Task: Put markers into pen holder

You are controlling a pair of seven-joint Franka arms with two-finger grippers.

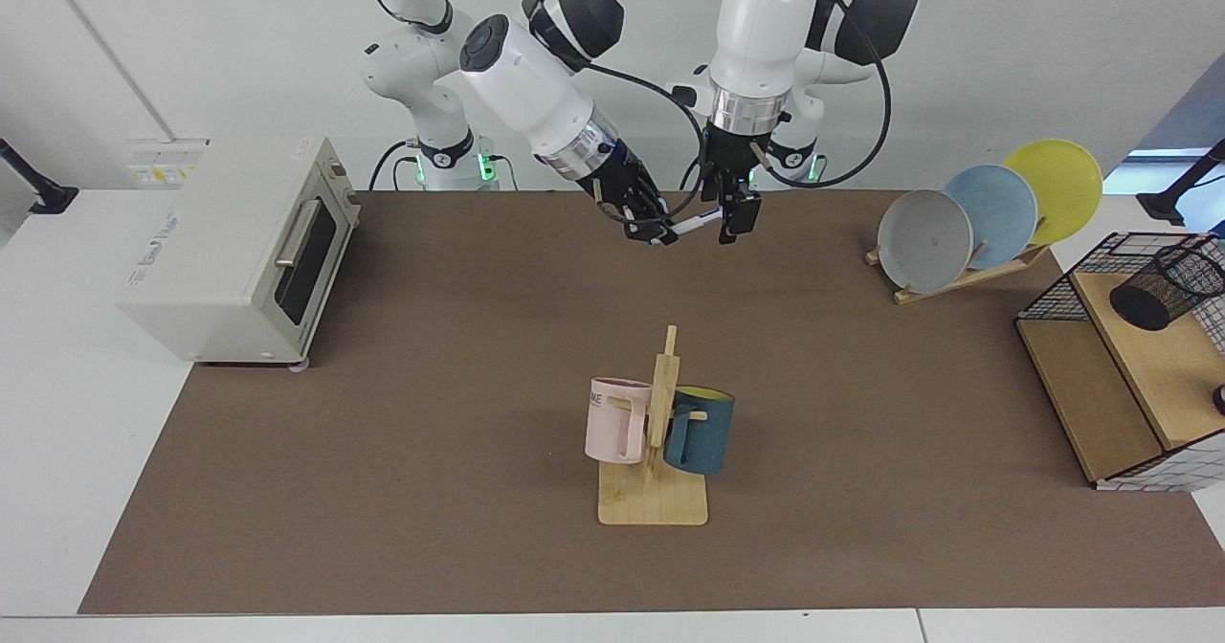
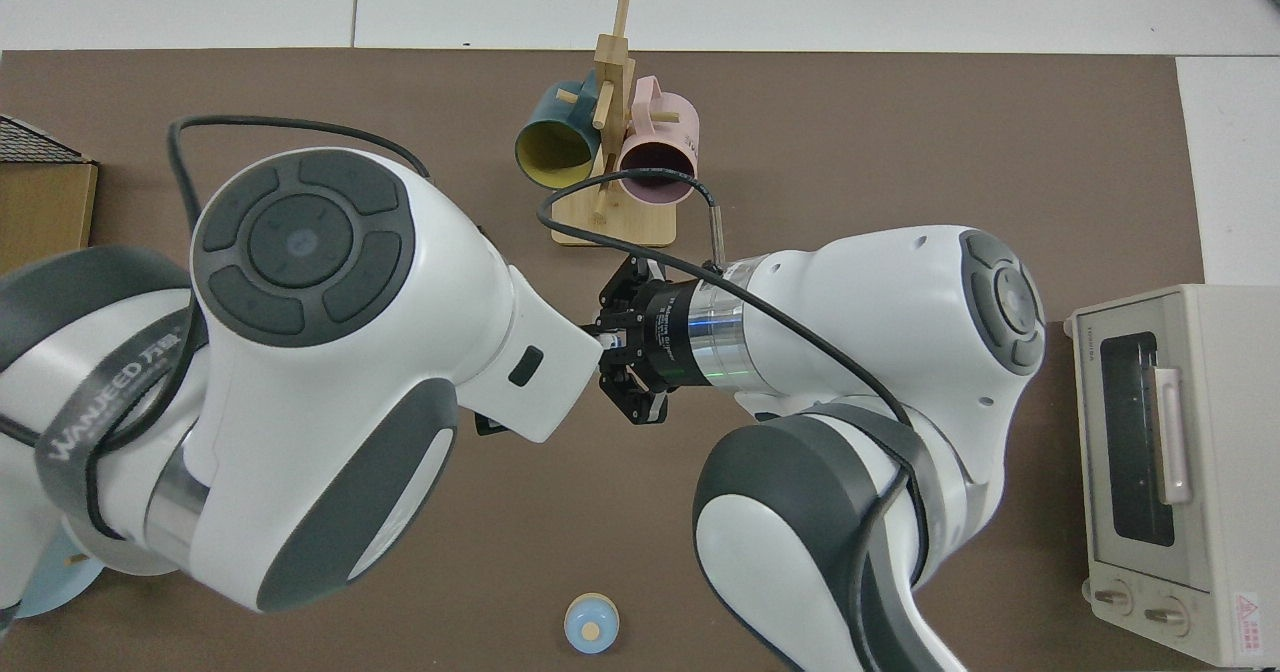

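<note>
A slim white marker (image 1: 687, 226) hangs above the back of the brown mat, with my right gripper (image 1: 654, 232) shut on its rear end. Its capped end reaches between the fingers of my left gripper (image 1: 725, 217), which points down and stands open around it. In the top view my left arm's body hides most of the marker; only a bit of it (image 2: 604, 335) shows at the right gripper (image 2: 612, 337). The pen holder (image 1: 1166, 286), a black mesh cup, stands tilted on the wooden shelf at the far right, well away from both grippers.
A toaster oven (image 1: 239, 251) sits at the mat's left edge. A wooden mug rack (image 1: 656, 452) with a pink and a blue mug stands in the middle front. A plate rack (image 1: 986, 217) and a wire basket frame (image 1: 1129, 375) are at the right. A small blue knob (image 2: 591, 624) lies near the arms' bases.
</note>
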